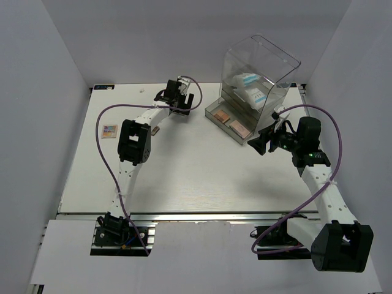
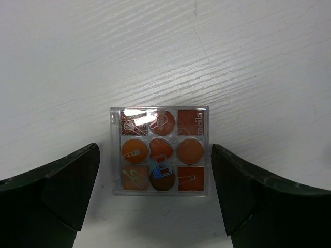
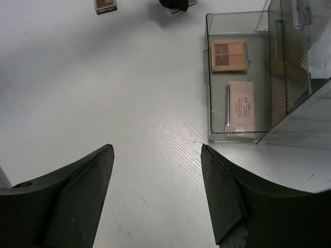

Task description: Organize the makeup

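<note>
A square clear palette [image 2: 159, 151] with nine orange-brown pans lies flat on the white table. My left gripper [image 2: 154, 157] is open and straddles it, one finger on each side, not touching. In the top view that gripper [image 1: 177, 98] is at the far middle and hides this palette. A second small palette [image 1: 109, 131] lies at the far left. My right gripper [image 3: 156, 155] is open and empty over bare table, next to the pulled-out clear drawer [image 3: 208, 77]. The drawer holds a four-pan palette [image 3: 229, 55] and a pink rectangular palette [image 3: 241, 106]. Two white blue-printed pouches [image 1: 250, 86] sit inside the box. No round black jars show.
The tall clear acrylic drawer box [image 1: 269, 58] stands at the far right, with its drawer [image 1: 214, 110] sticking out toward the table's middle. White walls close in the table on the left, back and right. Purple cables loop over both arms.
</note>
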{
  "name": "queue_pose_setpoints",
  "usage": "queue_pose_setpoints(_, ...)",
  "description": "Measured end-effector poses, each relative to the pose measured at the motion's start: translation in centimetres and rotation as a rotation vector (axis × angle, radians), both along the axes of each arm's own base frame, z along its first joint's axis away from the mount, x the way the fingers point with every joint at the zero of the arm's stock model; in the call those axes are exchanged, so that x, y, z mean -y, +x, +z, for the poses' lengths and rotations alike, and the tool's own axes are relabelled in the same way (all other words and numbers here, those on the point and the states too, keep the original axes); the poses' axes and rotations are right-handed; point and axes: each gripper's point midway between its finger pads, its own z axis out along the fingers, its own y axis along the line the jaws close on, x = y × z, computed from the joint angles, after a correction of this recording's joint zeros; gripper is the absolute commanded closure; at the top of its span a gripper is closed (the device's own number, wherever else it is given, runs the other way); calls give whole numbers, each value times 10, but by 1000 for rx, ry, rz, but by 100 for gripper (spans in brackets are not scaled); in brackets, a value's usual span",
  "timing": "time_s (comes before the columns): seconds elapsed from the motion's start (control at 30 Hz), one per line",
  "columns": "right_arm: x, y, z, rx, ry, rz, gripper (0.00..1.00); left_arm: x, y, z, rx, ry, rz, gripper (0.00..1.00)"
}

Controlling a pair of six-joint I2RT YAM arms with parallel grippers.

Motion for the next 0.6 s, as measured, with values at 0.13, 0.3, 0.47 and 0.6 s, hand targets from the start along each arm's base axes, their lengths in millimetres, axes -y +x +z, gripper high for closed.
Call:
queue_pose_setpoints(0.13,0,0,0,0,0,0,27,-2,0,-3,-12,-32,24,13)
queue_pose_setpoints(0.3,0,0,1,2,0,0,26,-1,-1,-6,-24,-69,27,24)
queue_pose_setpoints(0.47,0,-2,5,16,0,0,26,0,-3,-6,-25,-113,30,49)
queue_pose_setpoints(0.6,0,-4,10,34,1,0,26,-4,-7,-3,-36,-145,36,66)
